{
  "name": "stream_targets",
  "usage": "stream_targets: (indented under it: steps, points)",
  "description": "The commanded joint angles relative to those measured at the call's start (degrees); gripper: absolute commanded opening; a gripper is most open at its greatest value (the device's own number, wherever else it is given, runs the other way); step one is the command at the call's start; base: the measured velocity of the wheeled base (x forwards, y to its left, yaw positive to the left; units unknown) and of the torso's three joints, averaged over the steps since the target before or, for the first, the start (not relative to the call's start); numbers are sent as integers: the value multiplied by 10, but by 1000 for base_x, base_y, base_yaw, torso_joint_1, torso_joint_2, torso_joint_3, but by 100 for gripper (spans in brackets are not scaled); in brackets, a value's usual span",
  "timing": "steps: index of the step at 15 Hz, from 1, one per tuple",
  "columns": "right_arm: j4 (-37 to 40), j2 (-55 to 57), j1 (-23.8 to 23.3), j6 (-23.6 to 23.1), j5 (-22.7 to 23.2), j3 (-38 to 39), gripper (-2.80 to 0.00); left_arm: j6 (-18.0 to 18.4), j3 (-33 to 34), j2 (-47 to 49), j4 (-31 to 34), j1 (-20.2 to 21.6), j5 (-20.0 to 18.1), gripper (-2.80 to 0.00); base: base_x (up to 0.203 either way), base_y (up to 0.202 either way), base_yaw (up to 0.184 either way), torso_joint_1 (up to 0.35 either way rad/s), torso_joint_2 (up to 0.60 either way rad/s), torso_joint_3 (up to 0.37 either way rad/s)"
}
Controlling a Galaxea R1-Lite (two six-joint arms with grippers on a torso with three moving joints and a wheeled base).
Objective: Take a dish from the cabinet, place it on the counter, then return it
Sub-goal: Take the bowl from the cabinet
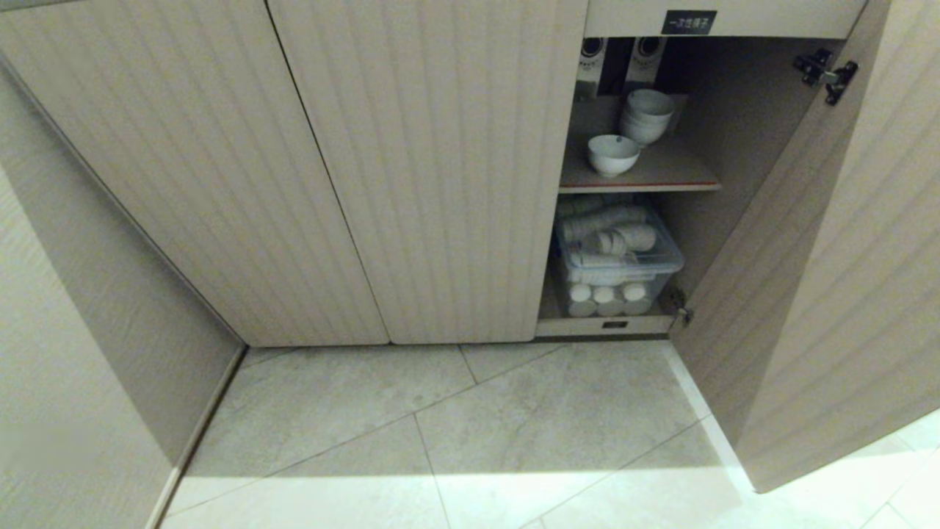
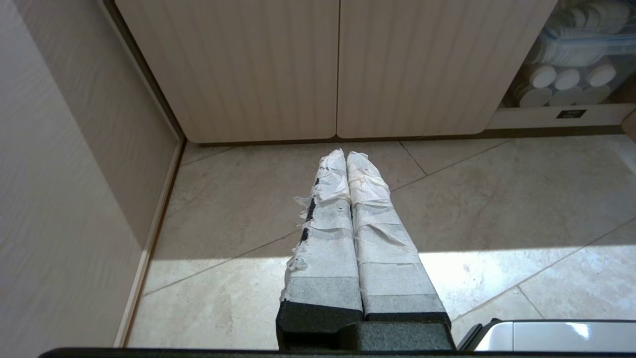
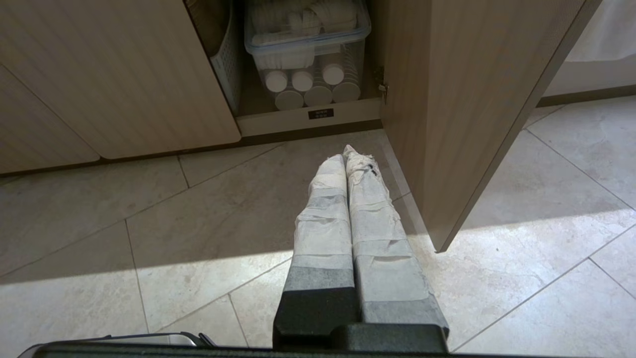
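Observation:
The dish [image 1: 612,154], a small white bowl, stands alone near the front of the red-edged shelf inside the cabinet [image 1: 440,169]. The cabinet's right-hand door [image 1: 830,242] is swung open; the other ribbed doors are closed. The counter is out of view. Neither arm shows in the head view. My left gripper [image 2: 346,155] hangs shut and empty above the floor tiles, facing the closed doors. My right gripper [image 3: 344,154] is also shut and empty, low over the floor, just in front of the open compartment and beside the open door [image 3: 472,109].
A stack of white bowls [image 1: 646,114] sits behind the dish on the shelf. Below it a clear plastic bin [image 1: 617,257] holds stacks of white cups. A side wall [image 1: 66,323] closes in the left. The tiled floor [image 1: 477,433] spreads in front.

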Motion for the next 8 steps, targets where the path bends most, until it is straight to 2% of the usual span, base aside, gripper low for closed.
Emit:
stream_targets:
  steps: [1, 8]
  points:
    - [0, 1, 0, 0, 0, 0, -280, 0, 0, 0, 0, 0, 0, -280, 0, 0, 0, 0, 0, 0]
    - [0, 1, 0, 0, 0, 0, -280, 0, 0, 0, 0, 0, 0, -280, 188, 0, 0, 2, 2, 4]
